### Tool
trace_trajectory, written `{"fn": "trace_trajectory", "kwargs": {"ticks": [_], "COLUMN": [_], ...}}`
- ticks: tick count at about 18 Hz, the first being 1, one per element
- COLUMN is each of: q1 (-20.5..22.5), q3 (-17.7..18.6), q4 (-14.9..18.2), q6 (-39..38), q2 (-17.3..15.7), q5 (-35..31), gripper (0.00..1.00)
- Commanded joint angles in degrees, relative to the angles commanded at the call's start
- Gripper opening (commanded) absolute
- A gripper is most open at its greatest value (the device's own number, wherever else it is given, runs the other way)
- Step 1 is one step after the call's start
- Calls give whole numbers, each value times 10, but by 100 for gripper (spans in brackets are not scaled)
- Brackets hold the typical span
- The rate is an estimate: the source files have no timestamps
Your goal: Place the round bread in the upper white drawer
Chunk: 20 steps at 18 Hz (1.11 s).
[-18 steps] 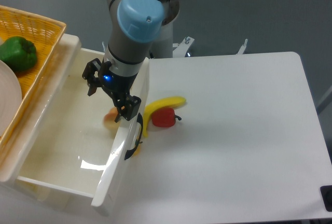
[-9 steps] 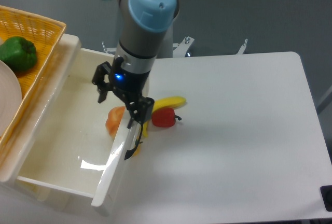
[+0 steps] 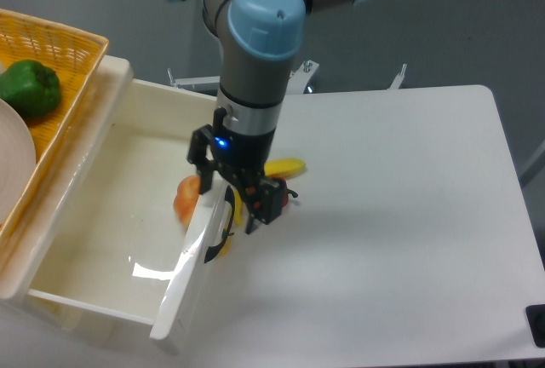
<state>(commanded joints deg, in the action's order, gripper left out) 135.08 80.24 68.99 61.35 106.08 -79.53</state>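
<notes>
The round bread (image 3: 186, 198) lies inside the upper white drawer (image 3: 111, 240), against its front panel, just left of the gripper (image 3: 238, 185). The arm reaches down at a slant over that panel; the fingers are spread apart, holding nothing.

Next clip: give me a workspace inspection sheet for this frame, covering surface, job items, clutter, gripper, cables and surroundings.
Surface: white table, bare on the right.
Job's things: pale tan-orange round bread lying inside the open glossy white drawer, against its front panel.
Clutter: yellow banana and red pepper on the table, partly hidden by the gripper.
Gripper: black two-finger gripper open, empty, above the drawer front.
Cables: nothing seen.
Surroundings: woven yellow basket holding a green pepper; grey wall.
</notes>
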Motion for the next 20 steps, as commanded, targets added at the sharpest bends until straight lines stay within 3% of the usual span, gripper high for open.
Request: {"fn": "trace_trajectory", "kwargs": {"ticks": [6, 9, 20], "q1": [43, 50, 55], "q3": [2, 7, 8], "q4": [4, 5, 4], "q6": [47, 63, 135], "q2": [11, 17, 95], "q5": [-3, -38, -126], "gripper": [100, 100, 100]}}
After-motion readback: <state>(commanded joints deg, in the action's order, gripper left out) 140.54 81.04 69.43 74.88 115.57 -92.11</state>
